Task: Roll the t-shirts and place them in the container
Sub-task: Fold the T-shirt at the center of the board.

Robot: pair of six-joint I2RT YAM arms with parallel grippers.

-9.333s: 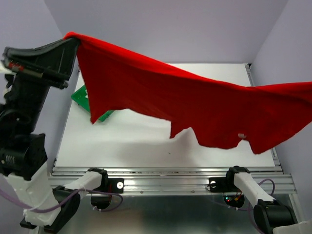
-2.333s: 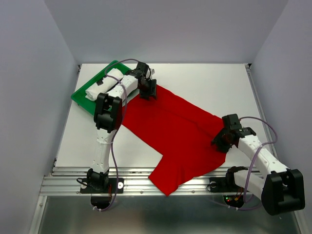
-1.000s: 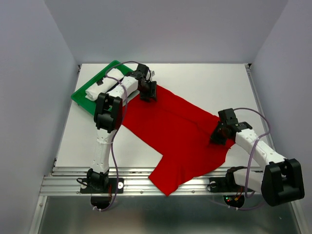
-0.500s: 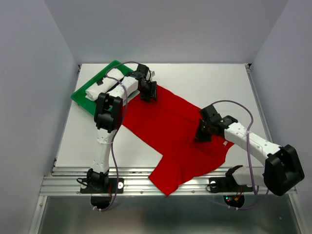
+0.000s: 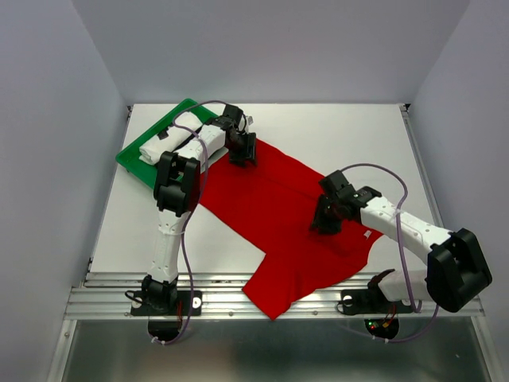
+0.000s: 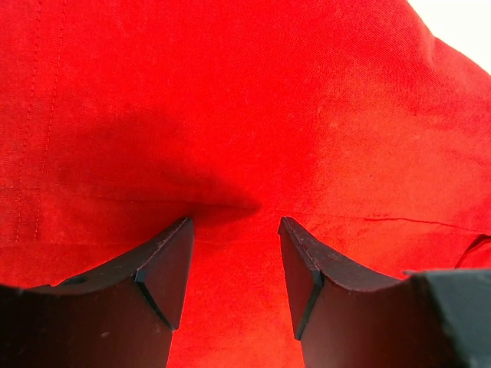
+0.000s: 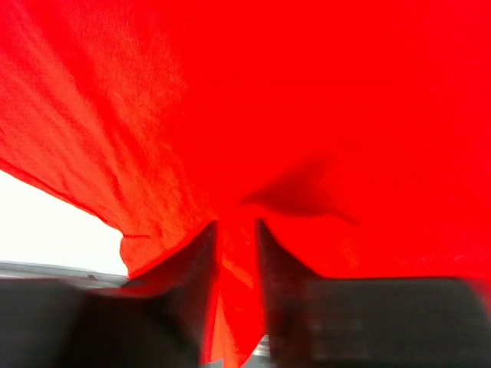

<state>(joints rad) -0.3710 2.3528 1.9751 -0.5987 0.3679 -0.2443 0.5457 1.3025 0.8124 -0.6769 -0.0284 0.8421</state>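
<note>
Plain bright red short-sleeved t-shirt (image 5: 274, 211): thin soft cloth, matt; up close a fine grain, stitched seam lines and soft creases.
Green plastic tray (image 5: 129, 157): smooth, with a slight sheen.
White rolled bundle in the tray (image 5: 159, 143): looks like soft matt cloth.
White table top (image 5: 342, 135): smooth and matt.
Silver rail along the near edge (image 5: 111, 296): ribbed metal, dull shine.
Right arm (image 5: 406, 227): smooth white shell, black matt joints.
Left gripper (image 6: 234, 224): fingers (image 6: 165, 280) of matt black plastic, crisp-edged.
</note>
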